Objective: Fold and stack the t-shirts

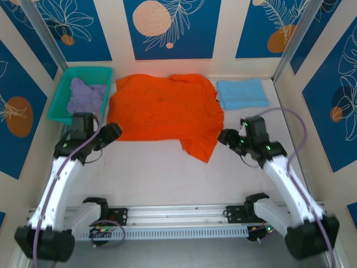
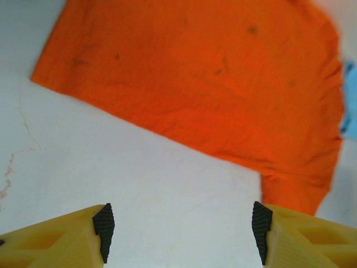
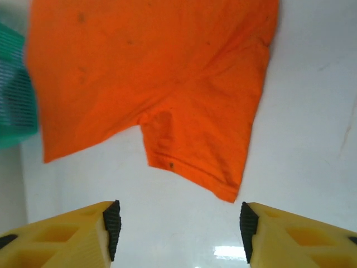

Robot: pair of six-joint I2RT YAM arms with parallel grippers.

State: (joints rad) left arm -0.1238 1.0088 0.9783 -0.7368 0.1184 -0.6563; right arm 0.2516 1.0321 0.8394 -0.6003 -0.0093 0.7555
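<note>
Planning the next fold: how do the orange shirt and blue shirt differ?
The orange shirt lies spread open in the middle; the blue shirt is folded into a small rectangle at far right. The orange shirt covers much more area than the blue shirt. Both lie flat on the table.

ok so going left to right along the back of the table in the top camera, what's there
teal basket with the lavender t-shirt in it -> orange t-shirt spread out flat -> folded light blue t-shirt
</note>
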